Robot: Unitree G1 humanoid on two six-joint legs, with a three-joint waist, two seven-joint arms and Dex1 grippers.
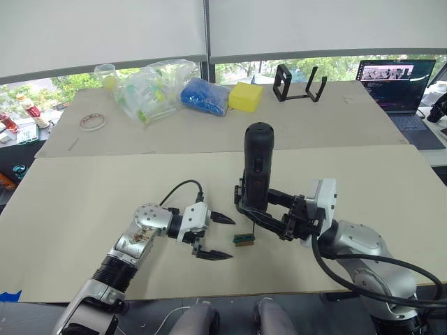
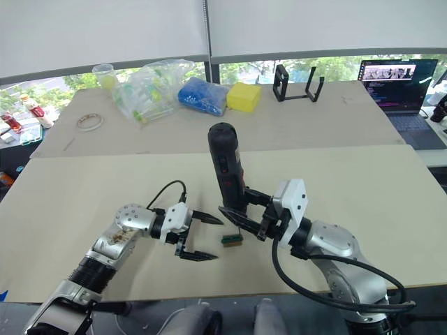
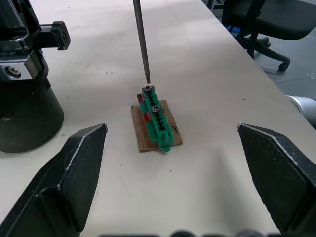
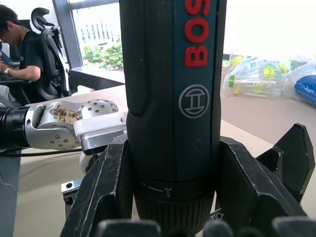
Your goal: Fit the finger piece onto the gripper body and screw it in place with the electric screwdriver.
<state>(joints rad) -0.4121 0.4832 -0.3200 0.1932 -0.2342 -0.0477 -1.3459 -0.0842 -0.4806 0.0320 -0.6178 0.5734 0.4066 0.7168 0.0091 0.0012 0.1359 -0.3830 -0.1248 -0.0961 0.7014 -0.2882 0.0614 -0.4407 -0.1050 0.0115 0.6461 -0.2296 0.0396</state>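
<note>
The electric screwdriver (image 1: 256, 167) stood upright near the worktop's (image 1: 84, 195) front edge, clamped between the fingers of the right gripper (image 1: 260, 209), which hid its lower body in the head views; its thin bit came down onto the top of a small green-and-brown block (image 3: 155, 118) lying on the beige surface. Just beside that block, the left gripper (image 1: 218, 237) rested with its fingers spread wide. Well behind the screwdriver lay plastic bags (image 1: 150, 87), a yellow sponge (image 1: 245, 96), a black open-frame stand (image 1: 299, 84) and a laptop (image 1: 398, 80). A seated person (image 4: 19, 47) was partly cut off.
</note>
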